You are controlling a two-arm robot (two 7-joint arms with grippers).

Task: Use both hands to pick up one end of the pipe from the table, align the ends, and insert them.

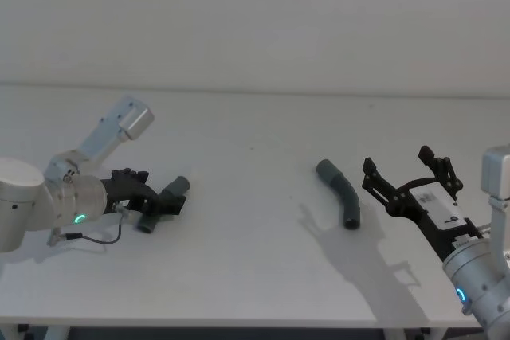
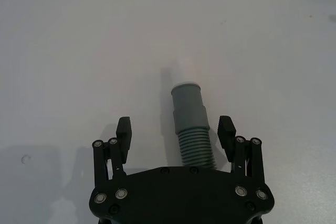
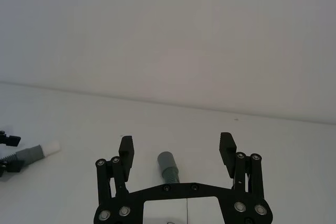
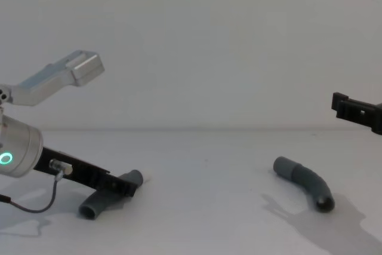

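Near right, the right gripper (image 3: 177, 144) hangs above the table (image 1: 239, 268), jaws spread wide and empty. The right pipe piece (image 1: 341, 193) lies just left of it, untouched. At the left, the left gripper (image 2: 176, 130) sits low, its wide-apart jaws flanking the left pipe piece (image 2: 190, 119) without touching it.

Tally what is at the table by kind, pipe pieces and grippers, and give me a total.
Dark grey pipe pieces: 2 (left piece, right piece)
Black grippers: 2 (left gripper astride the left piece, right gripper near the right piece; fingers open on both)
Total: 4
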